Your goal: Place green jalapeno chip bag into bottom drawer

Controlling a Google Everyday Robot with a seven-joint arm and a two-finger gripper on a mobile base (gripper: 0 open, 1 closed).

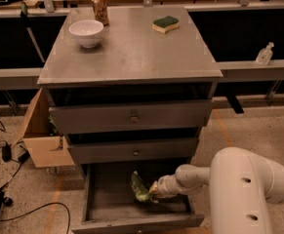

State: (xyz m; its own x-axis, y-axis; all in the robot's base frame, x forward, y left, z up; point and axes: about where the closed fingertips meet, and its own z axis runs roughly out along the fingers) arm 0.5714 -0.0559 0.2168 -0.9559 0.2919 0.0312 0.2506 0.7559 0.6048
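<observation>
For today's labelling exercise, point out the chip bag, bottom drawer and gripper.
green jalapeno chip bag (139,188), camera view, crumpled middle
bottom drawer (107,195), camera view, bare floor
gripper (154,190), camera view, tip, beside bag inside drawer

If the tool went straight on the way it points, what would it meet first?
The tool, low in the open bottom drawer, points to the picture's left. The chip bag sits at its tip, so that comes first; beyond it, probably the drawer's floor, though depth is unclear.
</observation>
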